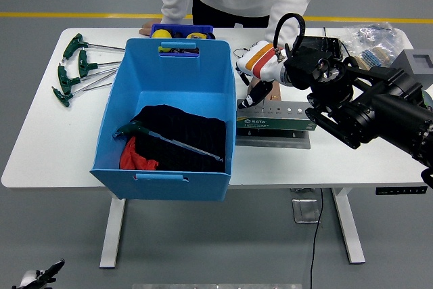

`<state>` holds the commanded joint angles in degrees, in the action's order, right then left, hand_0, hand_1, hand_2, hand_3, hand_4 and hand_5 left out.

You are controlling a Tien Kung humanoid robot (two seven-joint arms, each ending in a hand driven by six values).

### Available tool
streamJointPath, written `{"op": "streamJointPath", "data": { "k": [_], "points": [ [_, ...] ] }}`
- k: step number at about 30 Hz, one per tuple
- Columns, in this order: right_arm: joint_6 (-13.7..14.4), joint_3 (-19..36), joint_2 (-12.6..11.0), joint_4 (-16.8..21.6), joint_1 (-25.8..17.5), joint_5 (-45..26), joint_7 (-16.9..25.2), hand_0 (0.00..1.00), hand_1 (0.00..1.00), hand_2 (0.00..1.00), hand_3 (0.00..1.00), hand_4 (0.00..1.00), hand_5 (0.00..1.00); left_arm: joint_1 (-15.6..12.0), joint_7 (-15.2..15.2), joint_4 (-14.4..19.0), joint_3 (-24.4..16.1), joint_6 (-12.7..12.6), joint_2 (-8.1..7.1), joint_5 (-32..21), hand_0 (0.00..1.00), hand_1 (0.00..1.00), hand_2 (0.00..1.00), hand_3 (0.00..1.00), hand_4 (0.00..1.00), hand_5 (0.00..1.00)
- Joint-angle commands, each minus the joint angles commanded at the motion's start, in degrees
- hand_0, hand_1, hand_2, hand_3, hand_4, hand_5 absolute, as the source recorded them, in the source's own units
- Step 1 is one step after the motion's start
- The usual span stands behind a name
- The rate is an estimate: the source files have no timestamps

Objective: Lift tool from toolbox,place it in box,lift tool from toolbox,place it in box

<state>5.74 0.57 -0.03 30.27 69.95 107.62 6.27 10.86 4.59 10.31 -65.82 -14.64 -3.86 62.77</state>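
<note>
My white hand (256,65) wears orange bands; blue box (169,79) holds black and red cloth (177,139); green-handled tools (71,65) lie left.

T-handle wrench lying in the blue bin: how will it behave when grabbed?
The T-handle wrench probably stays stiff: its thin shaft looks like metal. It is likely head-heavy, since the green handle is bulkier than the shaft. Resting on black cloth, it may sink or shift under a push rather than slide cleanly.

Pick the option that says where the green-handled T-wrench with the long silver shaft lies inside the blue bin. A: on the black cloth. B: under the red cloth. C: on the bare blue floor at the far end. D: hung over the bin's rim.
A: the T-wrench lies across the black cloth in the blue bin, its handle next to the red cloth.
</note>
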Motion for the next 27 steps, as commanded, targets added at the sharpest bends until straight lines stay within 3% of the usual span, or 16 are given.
{"op": "streamJointPath", "data": {
  "k": [27],
  "points": [
    [-2.4,0.7,-1.8,0.3,-1.4,3.1,0.2,0.77,0.546,0.519,0.368,0.998,0.759,-0.3,0.0,0.0,0.6,0.0,0.11,-0.6,0.729,0.744,0.741,0.696,0.712,0.633]
  ]
}}
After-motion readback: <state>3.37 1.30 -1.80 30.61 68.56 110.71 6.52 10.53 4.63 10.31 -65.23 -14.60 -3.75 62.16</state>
